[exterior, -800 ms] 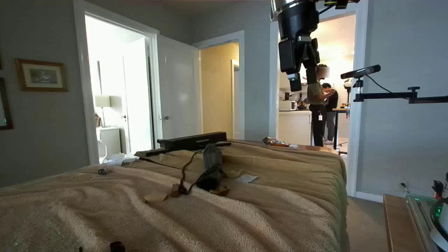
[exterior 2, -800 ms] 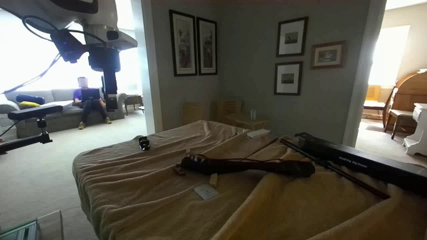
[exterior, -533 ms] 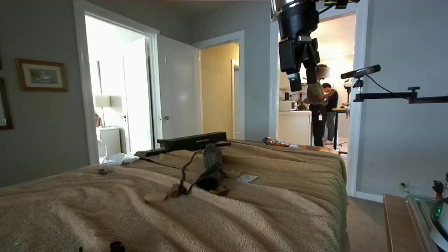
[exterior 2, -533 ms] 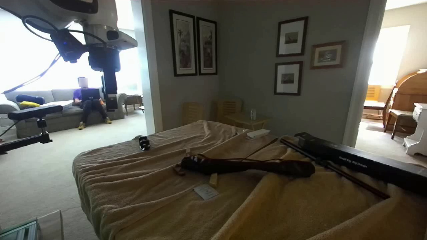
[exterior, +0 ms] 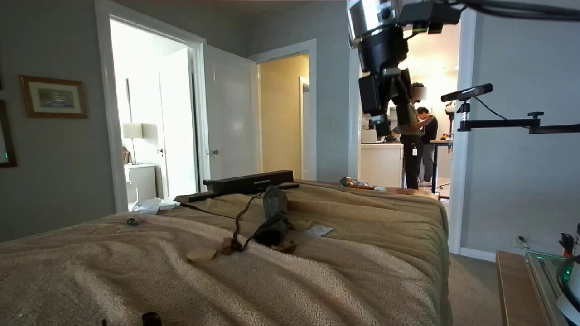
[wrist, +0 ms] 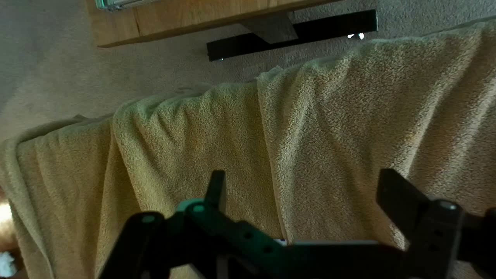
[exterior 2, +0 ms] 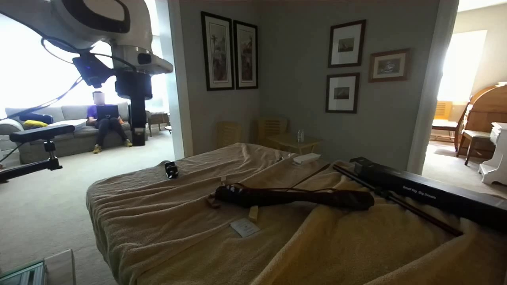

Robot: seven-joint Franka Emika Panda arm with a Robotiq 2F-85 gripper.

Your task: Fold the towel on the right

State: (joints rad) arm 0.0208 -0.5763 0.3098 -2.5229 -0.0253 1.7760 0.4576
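Although the task called for folding the towel (wrist: 368,128), no fold had been made: it lay spread over the surface (exterior: 410,192), wrinkled into soft ridges, with one side hanging down past the surface's edge. In the wrist view it filled the right part, its border meeting a neighbouring cloth (wrist: 217,128) of much the same tan; the likeness of the two left some doubt, but this one seemed to fit the words best. The hand (exterior: 393,124) hung above, well apart from the cloth in both exterior views, its fingers (wrist: 399,197) spread wide and nothing to be seen between them.

The work stood, I judged, at its very start, perhaps at the approach. Everything was left to do: reaching down to a free edge, pinching it, lifting it, carrying it across, laying it flat and letting go. Which edge was meant to go first could not be told. Clutter seemed likely to slow a neat fold, since a small black gadget (exterior 2: 171,170) rested on the towel and a long dark bag (exterior 2: 293,197) lay with one end near the place where the cloths met. A card (exterior 2: 244,227) lay near the bag, on which cloth I could not tell.
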